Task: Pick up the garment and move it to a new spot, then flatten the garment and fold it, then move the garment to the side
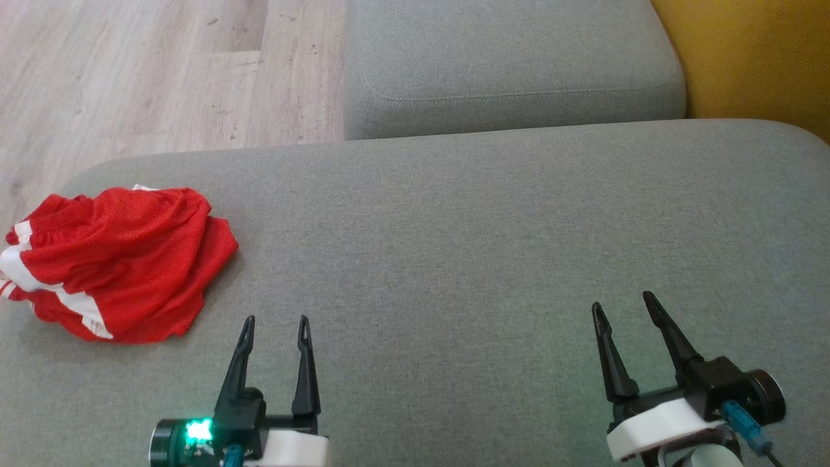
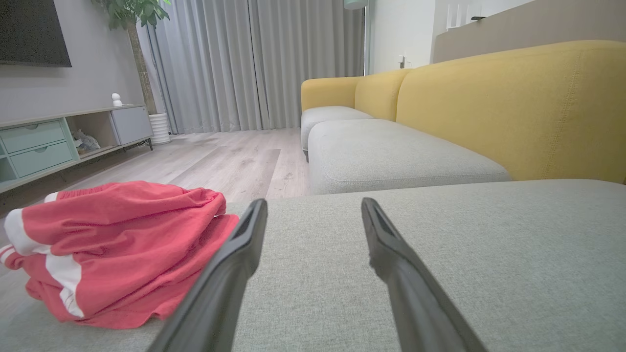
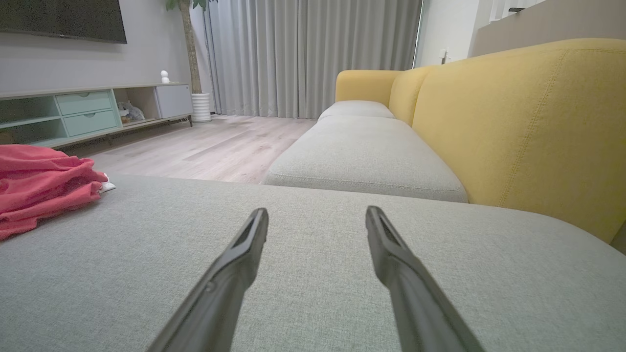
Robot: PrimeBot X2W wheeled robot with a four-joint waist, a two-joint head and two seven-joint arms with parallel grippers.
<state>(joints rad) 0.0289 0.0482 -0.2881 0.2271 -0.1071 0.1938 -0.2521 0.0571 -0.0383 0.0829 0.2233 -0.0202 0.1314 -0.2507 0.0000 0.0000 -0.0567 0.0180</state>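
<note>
Nearest, at the lower left of the head view, the left pincer (image 1: 277, 319) points up the frame with its two dark fingers spread apart and nothing between them; a green light (image 1: 198, 431) glows on its base. At the lower right the right pincer (image 1: 621, 299) is likewise released, fingers parted and tilted a little to the left, gripping nothing. Both hover over the wide grey seat cushion (image 1: 486, 227), well apart from each other.

In the left wrist view the left pincer (image 2: 314, 203) shows bare grey fabric between its tips, and the right wrist view shows the same for the right pincer (image 3: 317, 210).

The garment (image 1: 123, 266), red with white stripes, lies crumpled in a heap at the left edge of the head view, on the seat cushion near that cushion's rounded corner. It sits up and to the left of the left pincer, near it but not touching. In the left wrist view the garment (image 2: 117, 244) fills the lower left, just beside the left finger. In the right wrist view it (image 3: 39, 186) lies at the far left edge.

Beyond the seat cushion, at the top centre of the head view, is a second cushion (image 1: 512, 58), also grey. Pale wood floor (image 1: 130, 65) fills the upper left and a yellow backrest (image 1: 746, 58) the upper right.

Farthest off, the left wrist view shows a low cabinet (image 2: 49, 142) at left and grey curtains (image 2: 254, 63) at top centre.
</note>
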